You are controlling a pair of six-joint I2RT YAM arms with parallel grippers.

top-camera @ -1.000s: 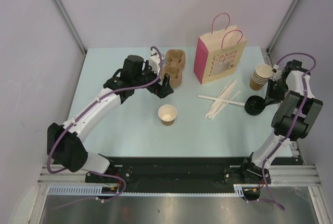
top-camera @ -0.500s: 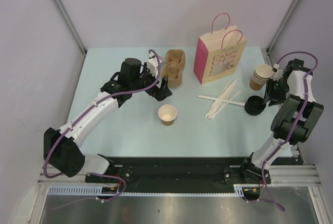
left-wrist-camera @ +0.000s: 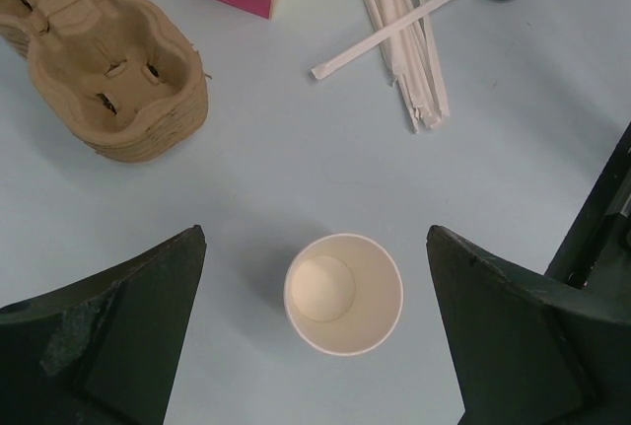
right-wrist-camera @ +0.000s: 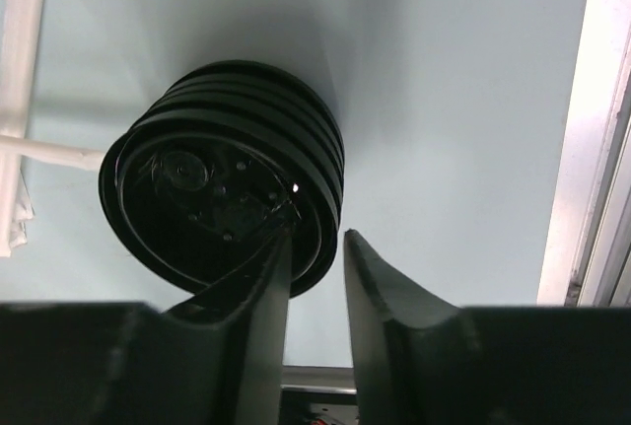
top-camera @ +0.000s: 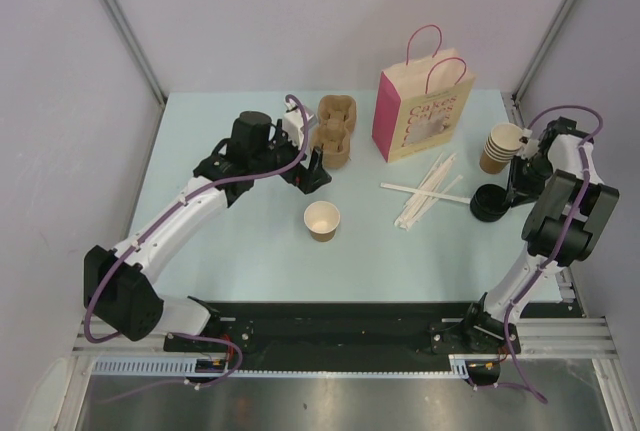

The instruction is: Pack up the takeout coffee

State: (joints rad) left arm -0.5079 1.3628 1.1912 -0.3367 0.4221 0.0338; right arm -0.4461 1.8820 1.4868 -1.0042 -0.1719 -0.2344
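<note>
Pale blue worktop (top-camera: 240,241): left gripper (left-wrist-camera: 315,235) jaws gape empty above an open paper cup (left-wrist-camera: 343,293); right gripper (right-wrist-camera: 317,240) jaws narrowly straddle the rim of a black lid stack (right-wrist-camera: 227,178), grip unclear, straws (top-camera: 425,191) beside.

Paper cup (left-wrist-camera: 343,294) matt, smooth inside; cup carrier (left-wrist-camera: 104,75) rough moulded pulp; lid stack (right-wrist-camera: 227,174) glossy black plastic; table (left-wrist-camera: 296,169) smooth, matt.
</note>
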